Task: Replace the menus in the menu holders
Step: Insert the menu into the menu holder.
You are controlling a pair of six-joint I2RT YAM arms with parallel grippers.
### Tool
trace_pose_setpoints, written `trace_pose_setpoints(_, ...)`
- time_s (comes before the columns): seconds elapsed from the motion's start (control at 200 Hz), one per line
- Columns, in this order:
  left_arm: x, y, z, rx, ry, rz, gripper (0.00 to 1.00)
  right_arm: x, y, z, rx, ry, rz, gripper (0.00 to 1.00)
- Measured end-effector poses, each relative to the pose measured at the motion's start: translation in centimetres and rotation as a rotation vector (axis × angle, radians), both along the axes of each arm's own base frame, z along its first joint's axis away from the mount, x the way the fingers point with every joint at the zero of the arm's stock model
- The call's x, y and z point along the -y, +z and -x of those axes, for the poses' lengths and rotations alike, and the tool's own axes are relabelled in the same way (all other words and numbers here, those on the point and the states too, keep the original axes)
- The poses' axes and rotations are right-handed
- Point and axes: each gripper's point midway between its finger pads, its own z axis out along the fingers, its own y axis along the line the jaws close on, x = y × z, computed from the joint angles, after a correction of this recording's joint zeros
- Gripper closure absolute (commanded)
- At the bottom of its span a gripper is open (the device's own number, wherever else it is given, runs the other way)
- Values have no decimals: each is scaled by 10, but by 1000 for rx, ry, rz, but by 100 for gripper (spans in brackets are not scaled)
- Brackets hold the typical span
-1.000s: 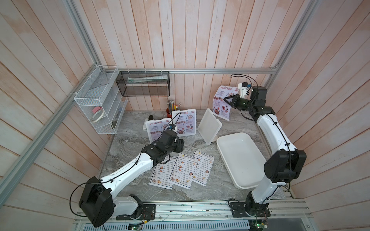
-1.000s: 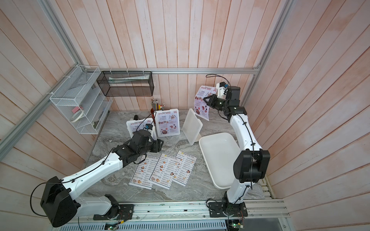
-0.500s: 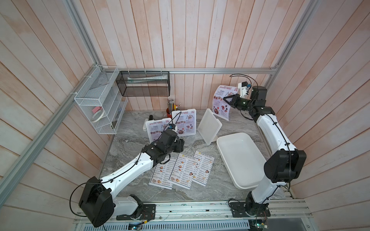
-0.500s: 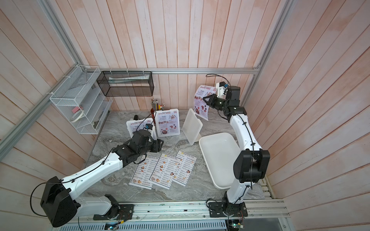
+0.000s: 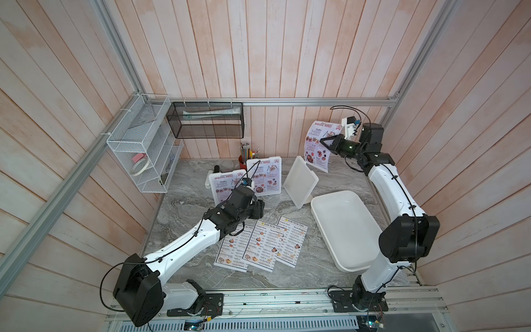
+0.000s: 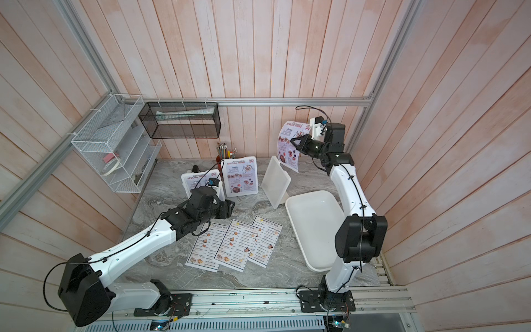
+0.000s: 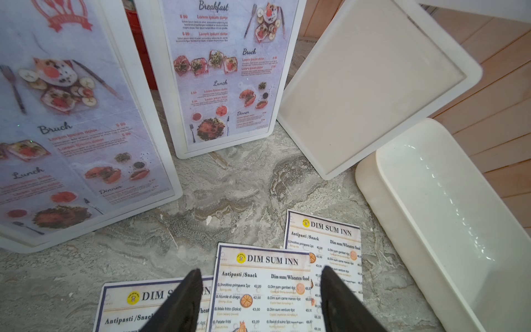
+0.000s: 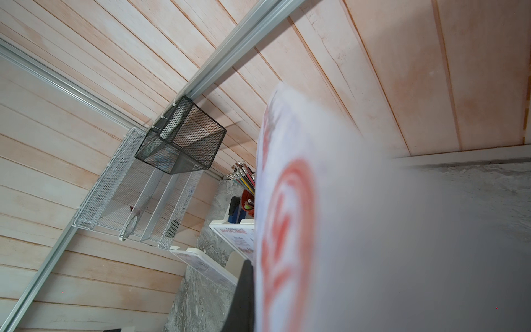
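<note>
Right gripper (image 5: 324, 141) — clamped on a lilac menu (image 5: 315, 156), held in the air near the back wall. Left gripper (image 7: 258, 273) — jaws apart above three white menus (image 7: 263, 290) lying flat on the table (image 7: 235, 184). Two holders (image 5: 265, 176) contain lilac sheets; the third holder (image 5: 300, 180) shows a bare face.

We see a black mesh basket (image 5: 207, 120) hanging on the back wall. Beside it, on the side wall, a white wire rack (image 5: 140, 149) holds a roll of tape (image 5: 140, 166). Below the basket, a red cup of pencils (image 5: 243, 160) stands on the grey marble table (image 5: 184, 198). A large white tray (image 5: 342, 227) lies well apart from the basket.
</note>
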Motion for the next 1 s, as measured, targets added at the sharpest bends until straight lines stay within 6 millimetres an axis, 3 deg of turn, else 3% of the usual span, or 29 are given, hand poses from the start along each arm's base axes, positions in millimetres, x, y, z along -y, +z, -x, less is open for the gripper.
trace_pose_setpoints(0.555,0,0,0,0,0,0,33,0,2,0,14,-1,-9,100)
trace_pose_setpoints(1.0,0,0,0,0,0,0,33,13,-5,-5,24,-37,-40,100)
